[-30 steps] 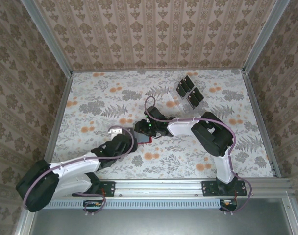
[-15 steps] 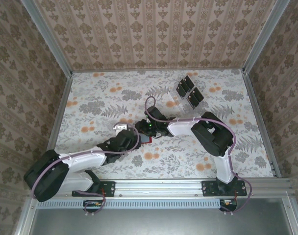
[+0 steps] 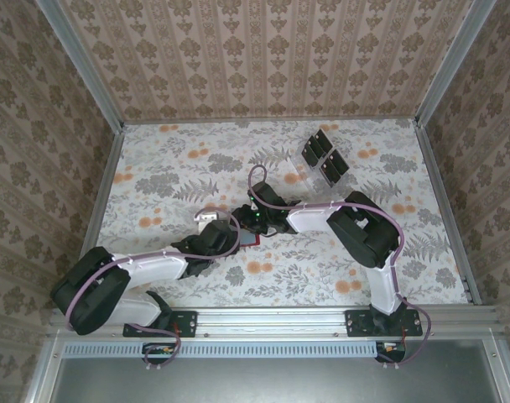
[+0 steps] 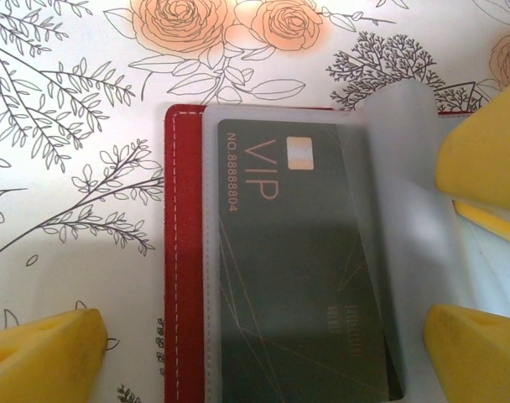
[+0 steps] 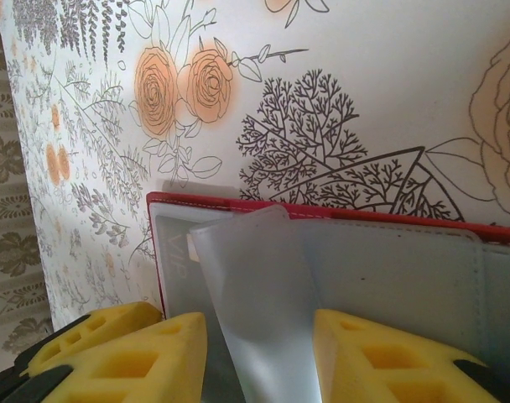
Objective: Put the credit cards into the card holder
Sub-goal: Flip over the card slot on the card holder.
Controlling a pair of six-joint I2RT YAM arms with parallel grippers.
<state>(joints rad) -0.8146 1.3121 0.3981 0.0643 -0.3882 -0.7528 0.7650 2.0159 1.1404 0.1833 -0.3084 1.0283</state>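
Left wrist view: a dark credit card (image 4: 297, 277) sits in the open red card holder (image 4: 181, 252), between our left gripper's (image 4: 259, 353) spread fingers.

We see the credit card, marked VIP, lying under a clear sleeve of the card holder, which lies flat on the flowered table (image 4: 70, 126). Our left gripper hangs over the card holder with its yellow fingers wide apart, one at each side of it. Our right gripper (image 5: 259, 336) is at the card holder's opposite edge, its fingers parted, with a loose clear flap (image 5: 255, 277) curling up between them; we cannot tell whether the pads touch it. From above, the other credit cards (image 3: 322, 159) stand in a clear stand (image 3: 295, 177) well beyond the card holder, toward the far right.
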